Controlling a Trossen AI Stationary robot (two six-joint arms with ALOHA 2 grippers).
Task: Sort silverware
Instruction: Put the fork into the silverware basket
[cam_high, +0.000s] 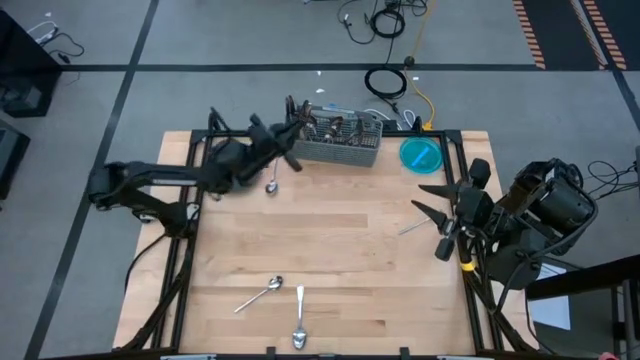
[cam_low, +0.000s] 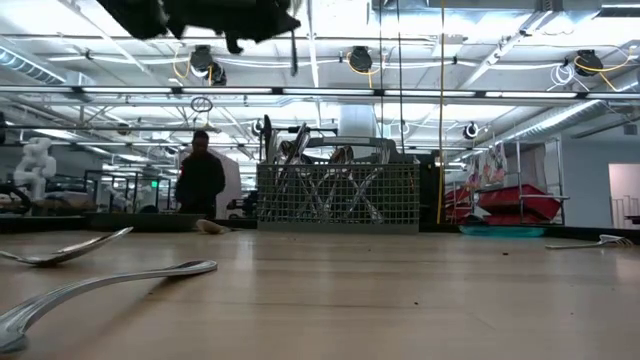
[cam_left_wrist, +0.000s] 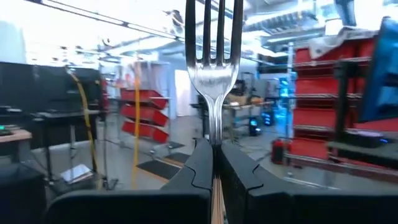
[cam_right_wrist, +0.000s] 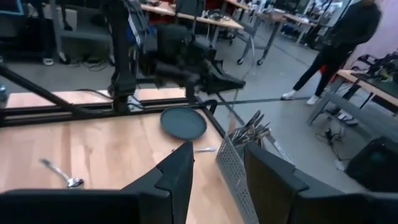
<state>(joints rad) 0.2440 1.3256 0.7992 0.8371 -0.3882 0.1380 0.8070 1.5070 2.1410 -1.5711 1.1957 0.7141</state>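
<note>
Steel fork (cam_left_wrist: 213, 68) stands clamped in the left pincer (cam_left_wrist: 214, 163); right pincer (cam_right_wrist: 216, 175) gapes empty.

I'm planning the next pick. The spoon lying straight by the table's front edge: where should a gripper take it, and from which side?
Take the spoon by its slim handle, mid-length, from straight above, fingers across it. It lies flat, bowl toward the front edge, with bare table on both sides; the second spoon lies apart.

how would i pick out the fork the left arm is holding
Find the wire caddy at the table's far edge. Just left of it, the left gripper is shut on a fork, prongs up. The other loose silverware lies flat on the table.
</note>
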